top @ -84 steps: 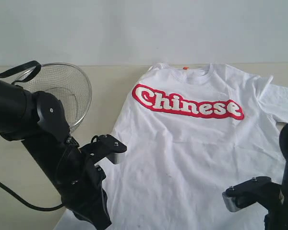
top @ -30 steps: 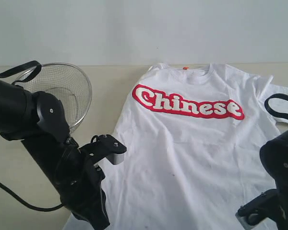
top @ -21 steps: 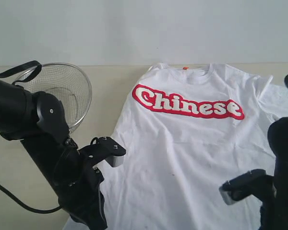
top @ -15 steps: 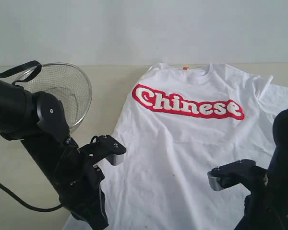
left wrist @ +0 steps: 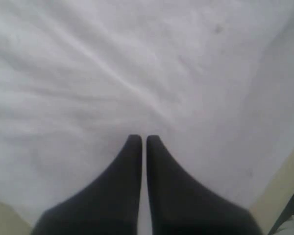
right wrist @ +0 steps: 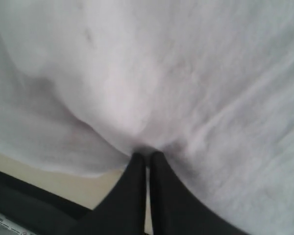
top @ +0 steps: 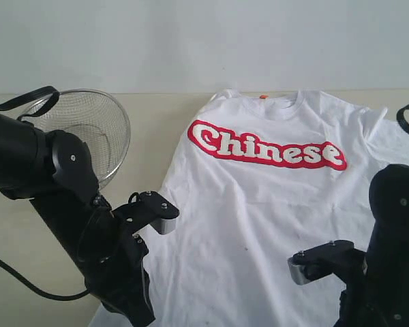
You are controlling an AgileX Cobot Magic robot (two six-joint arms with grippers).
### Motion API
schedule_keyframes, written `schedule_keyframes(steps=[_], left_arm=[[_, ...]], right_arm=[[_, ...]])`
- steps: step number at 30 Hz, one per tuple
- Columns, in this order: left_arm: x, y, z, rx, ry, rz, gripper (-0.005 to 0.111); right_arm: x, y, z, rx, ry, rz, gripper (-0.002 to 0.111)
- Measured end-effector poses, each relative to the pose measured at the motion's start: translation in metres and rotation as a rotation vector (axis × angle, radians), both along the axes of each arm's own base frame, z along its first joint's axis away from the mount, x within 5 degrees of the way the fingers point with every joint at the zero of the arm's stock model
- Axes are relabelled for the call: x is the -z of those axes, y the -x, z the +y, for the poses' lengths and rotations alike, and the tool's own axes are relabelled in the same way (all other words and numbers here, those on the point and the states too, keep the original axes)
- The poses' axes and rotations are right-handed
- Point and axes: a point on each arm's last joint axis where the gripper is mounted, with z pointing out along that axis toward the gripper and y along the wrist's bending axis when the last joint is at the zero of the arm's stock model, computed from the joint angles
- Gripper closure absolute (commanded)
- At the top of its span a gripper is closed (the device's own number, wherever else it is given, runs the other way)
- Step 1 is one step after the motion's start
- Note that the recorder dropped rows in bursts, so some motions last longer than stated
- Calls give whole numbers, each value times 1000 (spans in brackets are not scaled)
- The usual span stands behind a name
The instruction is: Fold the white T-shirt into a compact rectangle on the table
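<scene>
Pressing its jaws fully together, the left gripper (left wrist: 142, 139) sets its tips on the white T-shirt (top: 259, 204); whether cloth is caught between them cannot be told. The right gripper (right wrist: 146, 155) is clenched on a pucker near the shirt's edge. The shirt lies spread face up on the table (top: 157, 122), with its red "Chinese" band (top: 266, 146) showing and the wire-mesh basket (top: 88, 126) nearby on the left.

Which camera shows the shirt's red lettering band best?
The exterior view: the red band reads in full across the chest of the white T-shirt. Both wrist views show only blurred plain white cloth close up, with no lettering.
</scene>
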Motion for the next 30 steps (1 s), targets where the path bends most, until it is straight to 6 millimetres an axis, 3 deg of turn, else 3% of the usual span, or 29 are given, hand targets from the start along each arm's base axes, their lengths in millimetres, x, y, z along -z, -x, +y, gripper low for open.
schedule_keyframes(steps=[7,14,24,30], left_arm=[[0,0,0,0,0,0,102],[0,0,0,0,0,0,102],[0,0,0,0,0,0,102],[0,0,0,0,0,0,102]], right_arm=[[0,11,13,-115,0,41,108],[-2,14,13,-138,-2,68,108],[-9,-1,22,-91,-66,-72,108],[7,-3,23,-95,-40,-20,108]])
